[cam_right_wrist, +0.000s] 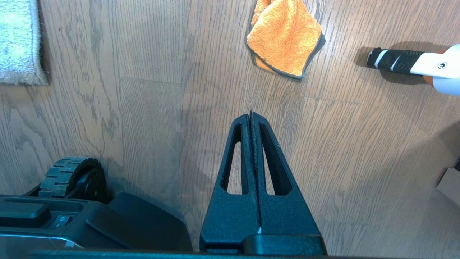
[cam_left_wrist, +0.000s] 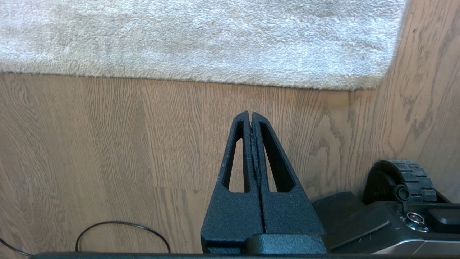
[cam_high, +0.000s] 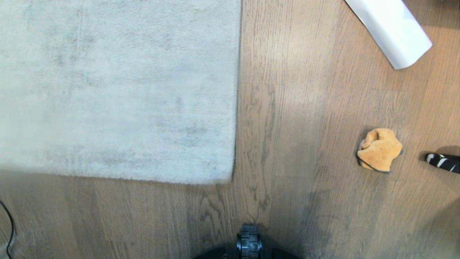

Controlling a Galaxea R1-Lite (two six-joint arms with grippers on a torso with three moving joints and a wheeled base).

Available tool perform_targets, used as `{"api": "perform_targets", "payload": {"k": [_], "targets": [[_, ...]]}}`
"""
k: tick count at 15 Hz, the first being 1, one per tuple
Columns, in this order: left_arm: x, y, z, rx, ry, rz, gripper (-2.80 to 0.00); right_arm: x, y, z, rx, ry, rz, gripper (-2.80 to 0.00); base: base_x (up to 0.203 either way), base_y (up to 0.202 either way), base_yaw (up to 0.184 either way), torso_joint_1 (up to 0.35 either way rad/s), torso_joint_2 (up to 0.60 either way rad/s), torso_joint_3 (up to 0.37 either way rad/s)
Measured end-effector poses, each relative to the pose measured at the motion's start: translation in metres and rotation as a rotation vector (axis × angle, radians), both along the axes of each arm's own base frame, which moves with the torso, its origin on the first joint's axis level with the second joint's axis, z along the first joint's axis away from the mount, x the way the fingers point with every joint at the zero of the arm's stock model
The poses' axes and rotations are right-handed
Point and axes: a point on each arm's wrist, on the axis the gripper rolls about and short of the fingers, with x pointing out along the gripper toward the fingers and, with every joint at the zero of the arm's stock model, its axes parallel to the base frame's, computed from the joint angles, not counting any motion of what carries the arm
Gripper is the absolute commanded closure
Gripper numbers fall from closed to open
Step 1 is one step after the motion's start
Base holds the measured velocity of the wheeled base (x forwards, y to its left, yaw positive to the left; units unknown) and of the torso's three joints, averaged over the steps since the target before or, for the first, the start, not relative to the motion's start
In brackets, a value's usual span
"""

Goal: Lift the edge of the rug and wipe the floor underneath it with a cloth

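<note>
**Floor scene with rug, cloth and two idle end effectors**

Rug (cam_high: 118,90): light grey, short pile, lying flat on the floor across the left and upper part of the head view. Its near right corner sits ahead and to the left of the robot's front wheel (cam_high: 249,245). All edges in view lie flat against the boards.

Floor (cam_high: 294,144): brown-grey wood-grain planks with dark swirling grain, bare to the right of the rug and along its near edge.

Cloth (cam_high: 379,149): small, orange-tan, fluffy, with dark edging; crumpled in a loose heap on the bare floor, well apart from the rug, on the robot's right side. Nothing touches it.

Left end effector (cam_left_wrist: 250,116): black, two slotted fingers pressed together, empty, hanging above bare floor near the rug's near edge without touching it.

Right end effector (cam_right_wrist: 250,116): black, fingers pressed together, empty, hanging above bare floor, with the cloth ahead of its tips and apart from them.

Other items: a white rolled sheet (cam_high: 391,30) lying on the floor at the far right; a black-and-white striped handle (cam_high: 444,162) on a white body, just beside the cloth to its right; a thin black cable (cam_left_wrist: 122,233) looping on the floor on the left; the dark robot base (cam_right_wrist: 93,226) beside the wheel.
</note>
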Motion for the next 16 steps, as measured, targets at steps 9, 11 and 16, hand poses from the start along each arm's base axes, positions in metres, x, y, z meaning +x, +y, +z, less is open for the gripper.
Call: {"api": "perform_targets", "payload": {"k": [9, 11, 16], "targets": [[0.0, 0.0, 0.0, 0.0, 0.0, 0.001, 0.0, 0.0, 0.0, 0.0, 0.0, 0.0, 0.0, 0.0, 0.0, 0.0, 0.0, 0.0, 0.0, 0.0], [0.0, 0.0, 0.0, 0.001, 0.0, 0.0, 0.0, 0.0, 0.0, 0.0, 0.0, 0.0, 0.0, 0.0, 0.0, 0.0, 0.0, 0.0, 0.0, 0.0], [0.0, 0.0, 0.0, 0.001, 0.0, 0.001, 0.0, 0.0, 0.0, 0.0, 0.0, 0.0, 0.0, 0.0, 0.0, 0.0, 0.0, 0.0, 0.0, 0.0]]}}
